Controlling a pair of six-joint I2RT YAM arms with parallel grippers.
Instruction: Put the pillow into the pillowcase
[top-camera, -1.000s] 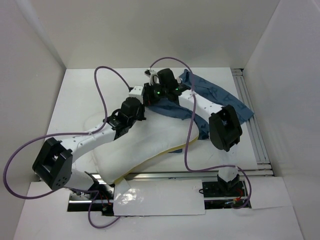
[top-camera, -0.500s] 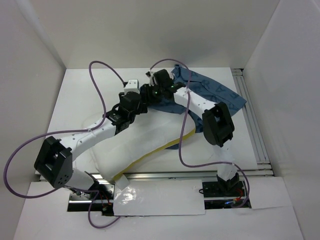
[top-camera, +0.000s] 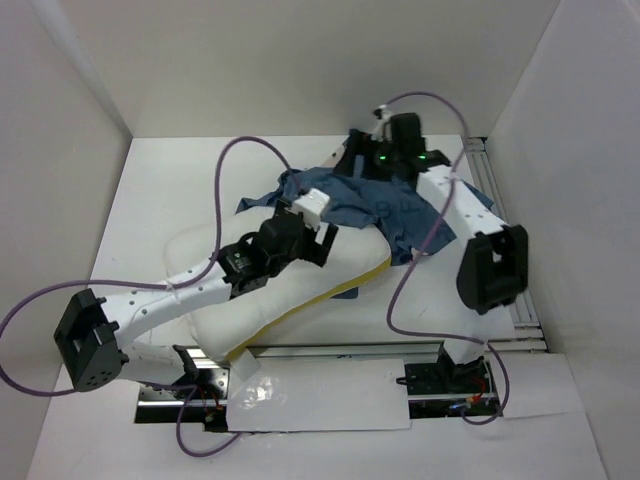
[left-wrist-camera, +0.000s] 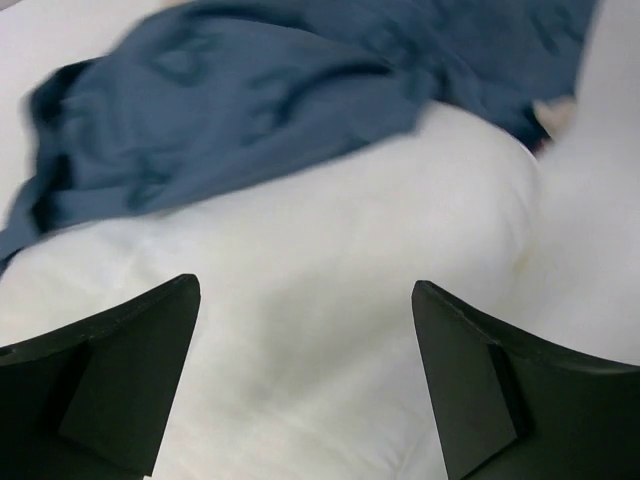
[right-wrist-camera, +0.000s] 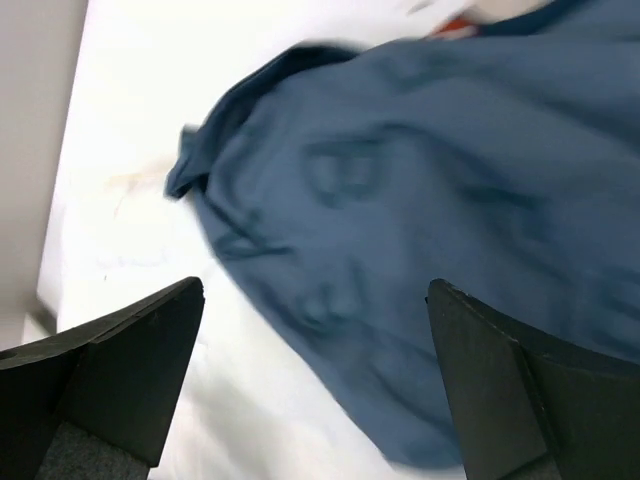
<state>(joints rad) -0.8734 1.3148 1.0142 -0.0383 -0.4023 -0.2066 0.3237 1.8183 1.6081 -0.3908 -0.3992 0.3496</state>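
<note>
The white pillow (top-camera: 335, 262) with a pale yellow edge lies across the near half of the table. The blue pillowcase (top-camera: 390, 205) lies crumpled over the pillow's far end and on the table behind it. My left gripper (top-camera: 322, 238) hovers open above the pillow's far part, with nothing between its fingers. In the left wrist view the left gripper (left-wrist-camera: 305, 290) frames bare pillow (left-wrist-camera: 320, 260), with the pillowcase (left-wrist-camera: 250, 90) just beyond. My right gripper (top-camera: 358, 158) stands open at the back, over the pillowcase's far edge. In the right wrist view the right gripper (right-wrist-camera: 315, 290) is empty above the pillowcase (right-wrist-camera: 420, 170).
White walls close in the table (top-camera: 170, 190) on three sides. An aluminium rail (top-camera: 505, 225) runs along the right edge and another rail (top-camera: 400, 348) along the front. Purple cables (top-camera: 222, 190) loop over both arms.
Both grippers went from shut to open and let go of the pillowcase. The right arm swung to the back right, the left drew back over the pillow. The pillowcase now lies bunched on the pillow's far end.
</note>
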